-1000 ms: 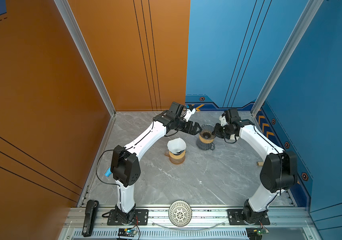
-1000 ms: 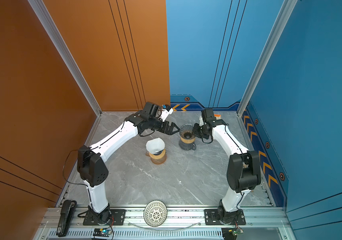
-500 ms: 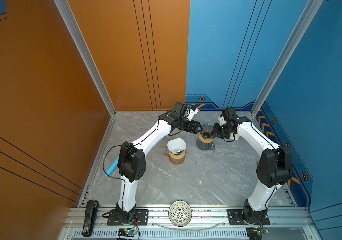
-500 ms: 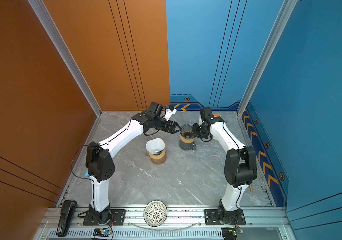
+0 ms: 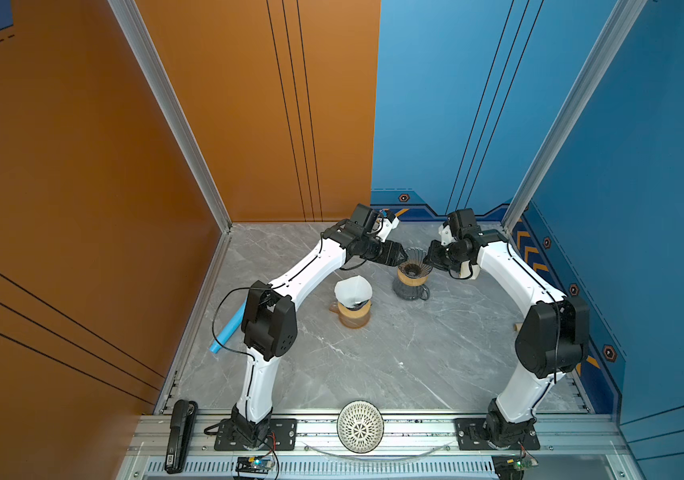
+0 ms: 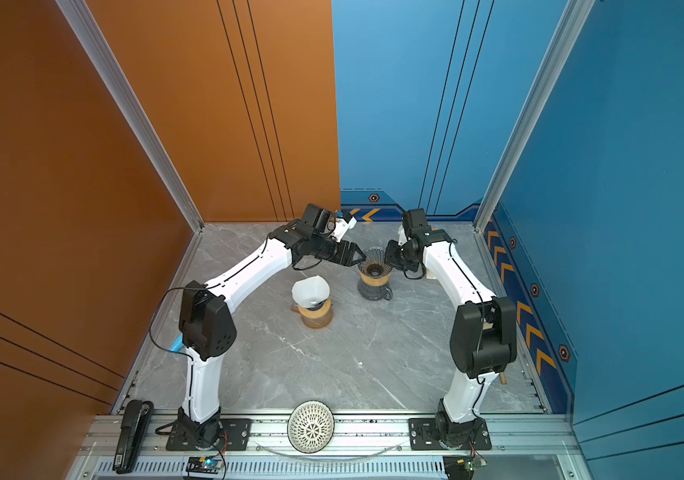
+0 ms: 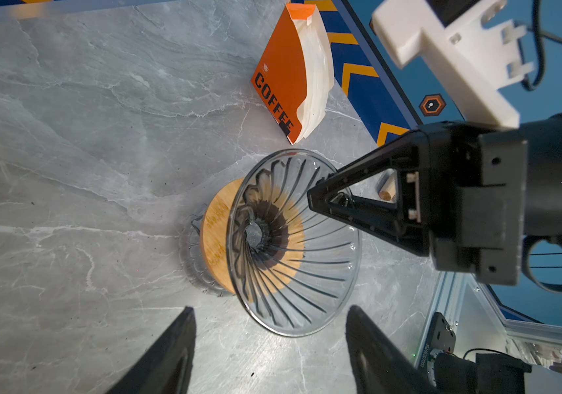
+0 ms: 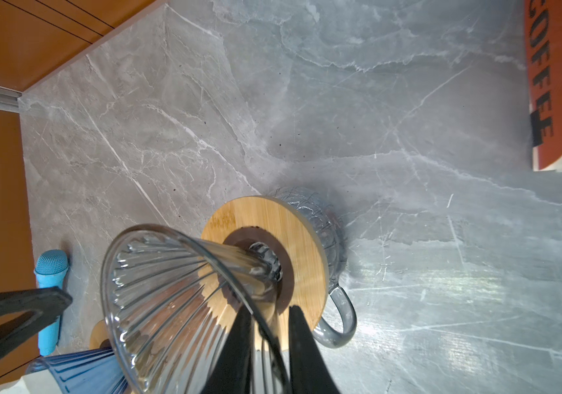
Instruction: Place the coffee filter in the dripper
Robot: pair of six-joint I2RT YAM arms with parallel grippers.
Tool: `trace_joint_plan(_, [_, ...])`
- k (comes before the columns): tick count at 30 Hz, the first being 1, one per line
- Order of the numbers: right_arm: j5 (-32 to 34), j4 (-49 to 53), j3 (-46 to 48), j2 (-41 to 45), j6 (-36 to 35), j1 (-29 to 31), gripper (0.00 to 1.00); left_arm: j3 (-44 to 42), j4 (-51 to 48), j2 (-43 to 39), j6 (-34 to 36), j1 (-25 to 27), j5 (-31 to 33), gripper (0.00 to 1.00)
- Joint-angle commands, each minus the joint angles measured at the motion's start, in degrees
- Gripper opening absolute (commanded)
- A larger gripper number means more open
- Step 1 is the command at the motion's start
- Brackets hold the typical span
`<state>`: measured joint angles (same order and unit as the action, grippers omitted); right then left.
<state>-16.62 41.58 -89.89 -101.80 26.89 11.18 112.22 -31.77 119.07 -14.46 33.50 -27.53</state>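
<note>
My right jaws pinch rim of clear ribbed glass dripper (image 8: 170, 290) (atop bamboo collar (image 8: 265, 218), grey mug (image 8: 339, 317)). My left jaws wide, rim just ahead. Near them: white paper cone filter (image 5: 352, 289), untouched.

Marble tabletop (image 5: 415, 353): grey mug (image 5: 408, 292), filter pack (image 7: 289, 75), blue microphone (image 8: 50, 269).

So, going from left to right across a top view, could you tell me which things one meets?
black stapler → blue stick → white coffee filter → empty glass dripper
</note>
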Motion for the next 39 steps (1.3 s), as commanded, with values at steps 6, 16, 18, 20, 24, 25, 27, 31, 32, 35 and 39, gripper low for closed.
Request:
trace_joint_plan(6, [1.1, 3.5, -3.2, -1.7, 2.3, -0.5, 0.15, 2.5, -1.2, 1.5, -0.2, 0.5, -2.0, 0.67])
trace_joint_plan(16, [0.7, 4.8, -4.2, -3.2, 2.3, -1.3, 0.12, 4.6, -1.2, 3.7, -1.3, 0.8, -2.5, 0.63])
trace_joint_plan(18, [0.7, 4.8, -4.6, -2.8, 1.6, -0.9, 0.12, 4.8, -1.1, 3.8, -1.3, 0.8, -2.4, 0.63])
trace_joint_plan(20, [0.3, 4.7, -4.9, -2.3, 0.8, -0.7, 0.14, 4.9, -1.2, 4.1, -1.3, 0.8, -2.1, 0.62])
trace_joint_plan(24, [-0.1, 4.4, -4.9, -1.1, -0.2, -0.3, 0.19, 5.9, -1.2, 5.1, -1.4, 0.8, -2.1, 0.61])
trace_joint_plan(25, [0.0, 4.2, -4.7, -0.7, -0.5, -0.2, 0.19, 6.4, -1.1, 5.4, -1.5, 0.8, -2.2, 0.6])
trace_joint_plan(27, [0.2, 3.6, -4.2, 0.1, -0.9, -0.2, 0.19, 7.2, -1.1, 6.1, -1.8, 0.8, -2.4, 0.59])
trace_joint_plan(31, [1.2, 2.3, -2.5, 1.5, -1.1, -0.2, 0.19, 7.8, -1.1, 7.3, -2.2, 0.8, -2.3, 0.56])
trace_joint_plan(32, [1.5, 2.3, -2.2, 1.8, -1.2, -0.3, 0.18, 7.8, -1.1, 7.4, -2.2, 0.8, -2.3, 0.56])
trace_joint_plan(35, [2.4, 2.2, -1.0, 2.2, -1.6, -0.3, 0.15, 7.7, -1.1, 7.9, -2.5, 0.8, -2.0, 0.51])
trace_joint_plan(39, [2.2, 1.6, 0.3, 2.3, -1.8, -0.2, 0.13, 7.8, -1.1, 8.5, -3.1, 0.8, -1.9, 0.46])
